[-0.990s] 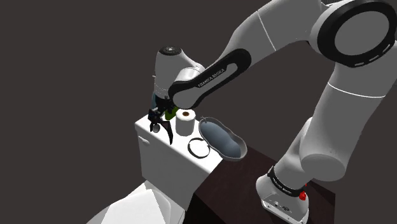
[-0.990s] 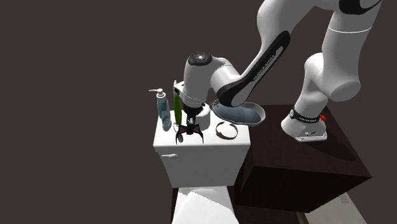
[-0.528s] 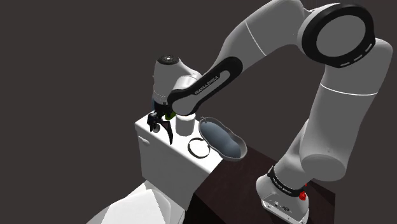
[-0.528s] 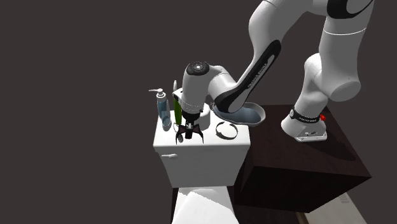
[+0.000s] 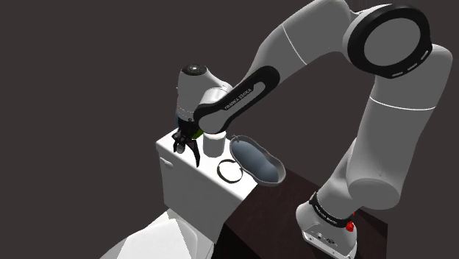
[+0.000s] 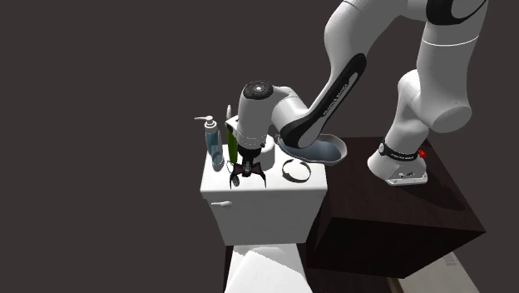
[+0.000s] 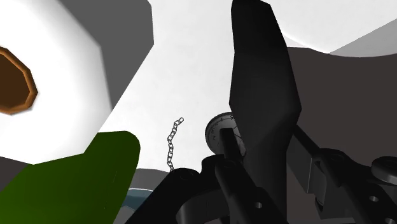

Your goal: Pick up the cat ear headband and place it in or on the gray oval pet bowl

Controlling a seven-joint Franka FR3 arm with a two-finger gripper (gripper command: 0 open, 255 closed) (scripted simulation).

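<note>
The black cat ear headband (image 5: 190, 149) stands on the white toilet tank lid (image 5: 202, 182), in front of the paper roll. My gripper (image 5: 182, 140) points straight down onto it, and its fingers look shut on the headband (image 6: 252, 173). In the wrist view one tall black ear (image 7: 264, 76) rises from between the fingers of the gripper (image 7: 270, 170). The gray oval pet bowl (image 5: 257, 162) rests tilted at the lid's end nearest the stand, apart from the gripper; I also see the bowl (image 6: 326, 151) behind the arm in the second exterior view.
A white paper roll (image 7: 44, 76), a green bottle (image 6: 232, 143) and a pump dispenser (image 6: 211, 137) crowd the lid beside the gripper. A dark ring (image 5: 229, 171) lies between headband and bowl. A small round grey thing with a chain (image 7: 217, 132) lies on the lid. The dark stand (image 6: 391, 216) adjoins the tank.
The arm sank a little toward the lid, then the fingers drew together on the headband. The headband, bowl and other things have stayed in place.
</note>
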